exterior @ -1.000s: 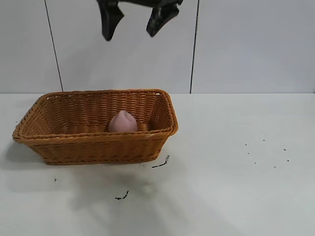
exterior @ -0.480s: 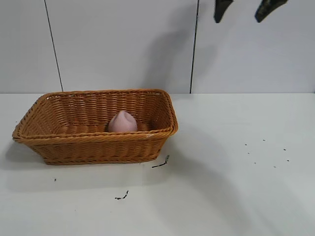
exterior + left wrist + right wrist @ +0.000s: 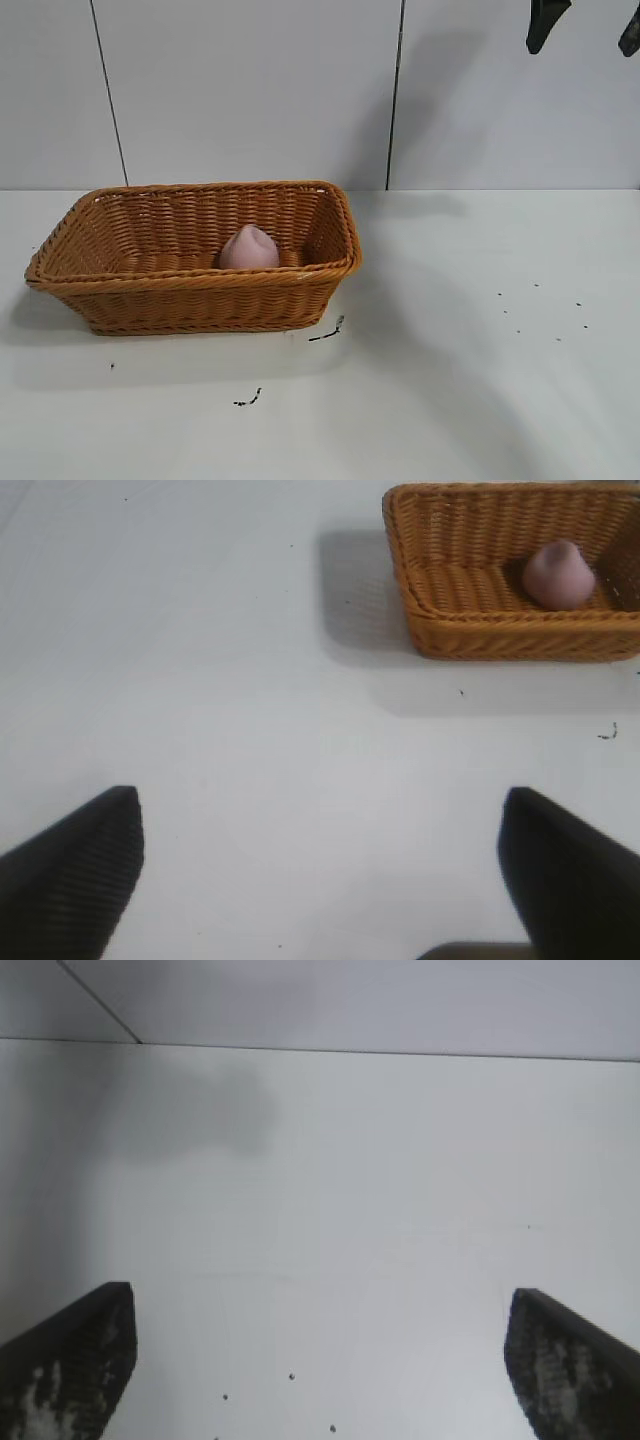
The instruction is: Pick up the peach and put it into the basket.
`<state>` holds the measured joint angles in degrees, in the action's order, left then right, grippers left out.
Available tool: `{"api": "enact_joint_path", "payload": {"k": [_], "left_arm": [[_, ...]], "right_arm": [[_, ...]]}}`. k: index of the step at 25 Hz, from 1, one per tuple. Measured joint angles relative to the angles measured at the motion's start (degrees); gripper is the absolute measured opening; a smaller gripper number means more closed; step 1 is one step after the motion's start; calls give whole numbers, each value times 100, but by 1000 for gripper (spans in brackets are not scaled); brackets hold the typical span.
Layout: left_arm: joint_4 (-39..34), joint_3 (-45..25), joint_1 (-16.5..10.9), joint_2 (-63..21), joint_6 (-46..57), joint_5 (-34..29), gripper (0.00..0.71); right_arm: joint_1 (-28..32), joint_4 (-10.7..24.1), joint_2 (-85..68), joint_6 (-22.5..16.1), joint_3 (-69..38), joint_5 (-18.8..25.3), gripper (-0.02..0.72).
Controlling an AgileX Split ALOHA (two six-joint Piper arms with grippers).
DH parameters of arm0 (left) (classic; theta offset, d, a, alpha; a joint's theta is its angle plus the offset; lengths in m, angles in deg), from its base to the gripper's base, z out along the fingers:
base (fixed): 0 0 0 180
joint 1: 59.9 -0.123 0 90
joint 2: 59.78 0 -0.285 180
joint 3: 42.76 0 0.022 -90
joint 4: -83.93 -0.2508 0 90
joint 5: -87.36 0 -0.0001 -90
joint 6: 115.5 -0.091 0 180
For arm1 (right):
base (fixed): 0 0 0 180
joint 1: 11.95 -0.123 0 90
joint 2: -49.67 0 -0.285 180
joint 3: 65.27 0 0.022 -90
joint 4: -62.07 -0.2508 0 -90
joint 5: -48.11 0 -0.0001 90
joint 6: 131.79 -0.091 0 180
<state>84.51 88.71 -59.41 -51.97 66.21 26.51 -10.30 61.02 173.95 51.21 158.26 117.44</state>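
The pale-pink peach (image 3: 249,248) lies inside the orange-brown wicker basket (image 3: 200,285) on the left half of the white table. Both also show in the left wrist view, the peach (image 3: 558,573) and the basket (image 3: 500,635), far from that gripper. My right gripper (image 3: 588,25) hangs open and empty high at the top right, far from the basket. In the right wrist view, the right gripper (image 3: 320,1360) has only bare table between its fingers. My left gripper (image 3: 320,880) is open and empty over bare table, and is out of the exterior view.
Small dark scraps lie in front of the basket (image 3: 326,332) and nearer the table's front (image 3: 248,400). Several dark specks (image 3: 540,310) dot the table's right part. A pale panelled wall with a dark vertical seam (image 3: 396,95) stands behind the table.
The right gripper has moved from above the basket to the far top right, still open. The peach and basket have not moved.
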Motion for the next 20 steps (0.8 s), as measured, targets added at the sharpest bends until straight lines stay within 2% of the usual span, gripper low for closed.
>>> {"api": "enact_joint_path", "payload": {"k": [5, 20], "left_arm": [[0, 0, 0, 0, 0, 0, 693], [0, 0, 0, 0, 0, 0, 693]], "right_arm": [[0, -210, -1486, -75, -1452, 0, 696], [0, -230, -7338, -157, -7375, -16, 696]]}}
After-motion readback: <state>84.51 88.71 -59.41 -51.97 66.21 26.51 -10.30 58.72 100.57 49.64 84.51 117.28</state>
